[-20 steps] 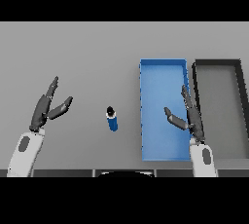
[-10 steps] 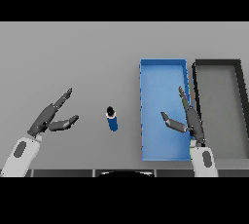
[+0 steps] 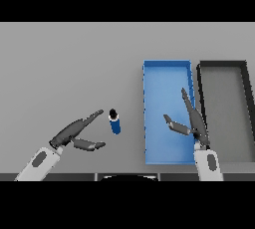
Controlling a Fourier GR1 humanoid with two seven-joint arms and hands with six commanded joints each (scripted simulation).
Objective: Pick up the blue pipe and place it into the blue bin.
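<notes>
The blue pipe (image 3: 115, 122) stands upright on the grey table, a short blue cylinder with a dark top. My left hand (image 3: 74, 133) lies just left of it, open, fingers stretched toward the pipe and the fingertips a short gap from its top. The thumb reaches out below, level with the pipe's base. The blue bin (image 3: 167, 73) sits to the right of the pipe, long and rectangular. My right hand (image 3: 191, 122) hovers open over the bin's right part near its front end, fingers pointing away from me.
A dark grey bin (image 3: 222, 65) stands right beside the blue bin, along its right wall. The grey table (image 3: 69, 68) stretches wide to the left and behind the pipe.
My left hand has swung right and lowered toward the pipe, now close to it. The right hand has drifted slightly. The pipe has not moved.
</notes>
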